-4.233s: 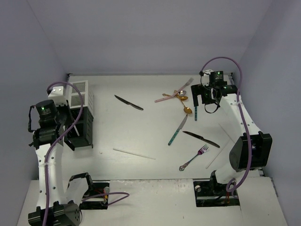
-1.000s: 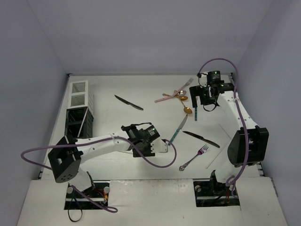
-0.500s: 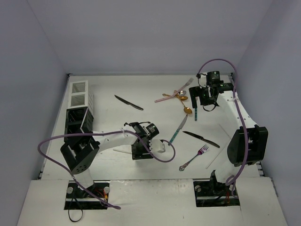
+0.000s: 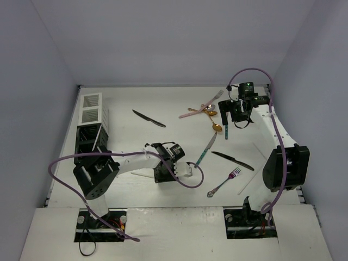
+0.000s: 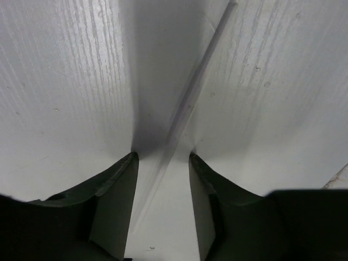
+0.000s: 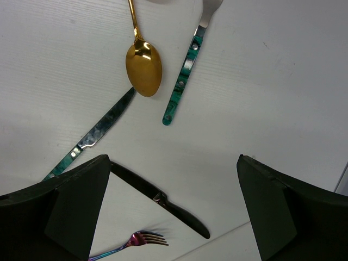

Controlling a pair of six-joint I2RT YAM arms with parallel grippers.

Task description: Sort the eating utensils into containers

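Between the wide-parted jaws of the right gripper (image 6: 173, 162) we see a gold spoon (image 6: 144, 68), a teal-handled knife (image 6: 93, 138), another teal handle (image 6: 181, 82), a black knife (image 6: 162, 200) and a pink fork (image 6: 132, 242).

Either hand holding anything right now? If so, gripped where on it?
Nothing held. Left hand straddles the white chopstick lying on the table, fingers clear of it on both sides. Right hand is open, empty.

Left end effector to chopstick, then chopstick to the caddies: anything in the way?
Nothing visible. The chopstick lies on bare table between the open fingers of the left end effector, nothing over it. From there to the black caddy and white caddy, the top view shows bare table, besides the left arm itself.
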